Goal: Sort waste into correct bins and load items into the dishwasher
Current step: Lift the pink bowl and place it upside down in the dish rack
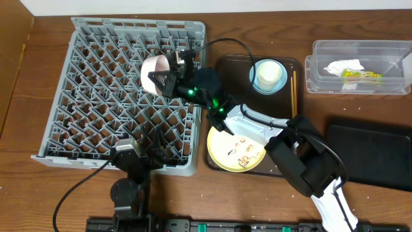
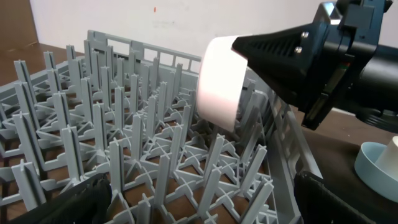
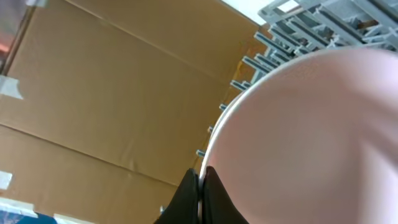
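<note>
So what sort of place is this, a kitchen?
Probably a robot test bench staged as a kitchen clean-up, not a real kitchen: a grey dish rack, a brown serving tray with a dirty yellow plate, and a clear tub of rubbish sit on a wooden table.

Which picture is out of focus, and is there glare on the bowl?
Right wrist view: the pale bowl fills the right of the frame, too near, soft and featureless. Left wrist view: its wall is washed out to white; the grey rack is sharp. Overhead view: sharp, evenly lit.
</note>
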`<state>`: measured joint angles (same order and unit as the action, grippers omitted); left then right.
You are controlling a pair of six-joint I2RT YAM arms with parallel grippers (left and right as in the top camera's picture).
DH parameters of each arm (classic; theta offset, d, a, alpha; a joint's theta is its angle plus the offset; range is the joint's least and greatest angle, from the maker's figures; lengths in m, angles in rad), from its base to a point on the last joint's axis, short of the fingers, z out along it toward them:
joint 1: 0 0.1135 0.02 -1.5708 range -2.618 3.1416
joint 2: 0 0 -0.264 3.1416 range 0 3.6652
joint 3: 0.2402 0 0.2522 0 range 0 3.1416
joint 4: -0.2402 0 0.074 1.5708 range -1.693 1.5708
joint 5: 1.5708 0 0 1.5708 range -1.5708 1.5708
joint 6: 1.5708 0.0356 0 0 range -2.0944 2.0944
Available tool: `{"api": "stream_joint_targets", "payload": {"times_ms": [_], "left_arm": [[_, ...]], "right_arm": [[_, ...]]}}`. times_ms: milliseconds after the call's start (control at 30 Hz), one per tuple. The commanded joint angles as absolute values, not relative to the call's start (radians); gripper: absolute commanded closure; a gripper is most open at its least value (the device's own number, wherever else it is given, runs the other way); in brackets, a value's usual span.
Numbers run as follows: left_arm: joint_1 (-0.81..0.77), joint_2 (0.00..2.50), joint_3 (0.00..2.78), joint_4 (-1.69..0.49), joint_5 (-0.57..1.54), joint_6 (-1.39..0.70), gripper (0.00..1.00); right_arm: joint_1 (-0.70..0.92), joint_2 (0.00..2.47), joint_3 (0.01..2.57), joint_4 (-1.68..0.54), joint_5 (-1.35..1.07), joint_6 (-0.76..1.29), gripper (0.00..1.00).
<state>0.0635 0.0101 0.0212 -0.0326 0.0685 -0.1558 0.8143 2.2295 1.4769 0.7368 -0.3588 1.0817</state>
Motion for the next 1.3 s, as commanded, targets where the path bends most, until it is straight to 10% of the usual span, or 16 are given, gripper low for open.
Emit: {"api": "stream_joint_targets", "payload": {"times_ms": [0,1267], "left_arm": [[0.059,0.004,0.004,-0.066,0.078,-0.142,0.05],[0.059,0.004,0.004,-0.066,0.078,-0.142,0.05]], "right_arm": [[0.823,2.244,1.487,0.767,-0.341,1.05,0.99],[0.77,2.446,1.781,0.615,-0.483,1.054,0.98]]}}
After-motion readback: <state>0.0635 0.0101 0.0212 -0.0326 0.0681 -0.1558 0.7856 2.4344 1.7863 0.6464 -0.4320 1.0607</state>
